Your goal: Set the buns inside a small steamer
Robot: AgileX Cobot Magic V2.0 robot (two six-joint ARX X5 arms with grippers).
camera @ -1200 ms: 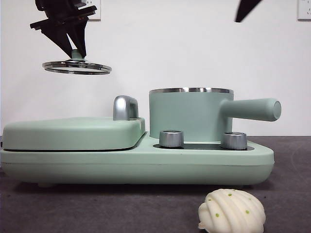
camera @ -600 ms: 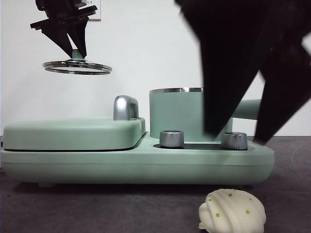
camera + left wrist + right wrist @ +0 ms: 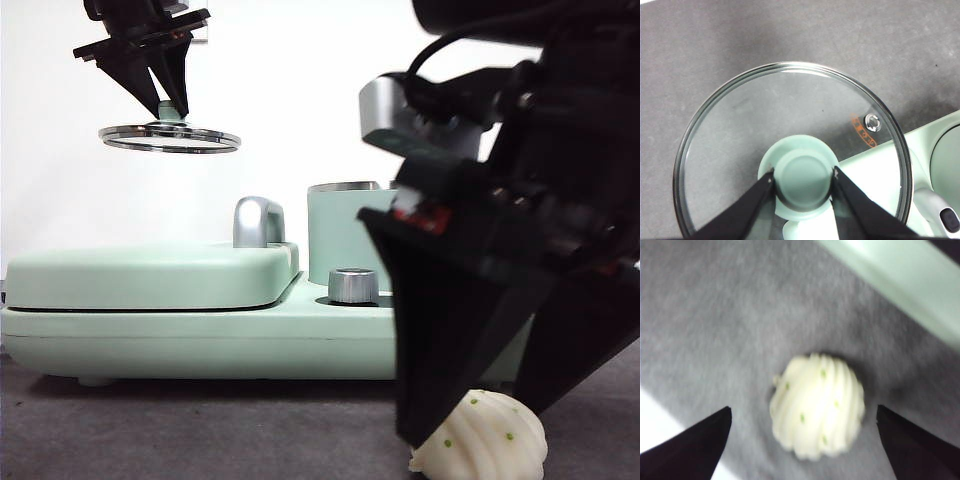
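Our right gripper (image 3: pixel 480 425) straddles the ridged bun (image 3: pixel 817 406), jaws spread wide.
Our left gripper (image 3: pixel 804 181) keeps the glass lid (image 3: pixel 790 150) clamped aloft so the small steamer (image 3: pixel 345 235) stays uncovered for loading.

A: The front camera sits low, about level with the table (image 3: pixel 200 430), looking straight across it at the white wall, close to the appliance.

B: The left wrist camera looks straight down through the glass lid (image 3: pixel 790 150); the front view shares that lid (image 3: pixel 170 138).

A: The right wrist camera looks down, near and blurred, on the ridged bun (image 3: pixel 817 405), also seen from the front (image 3: pixel 485 440).
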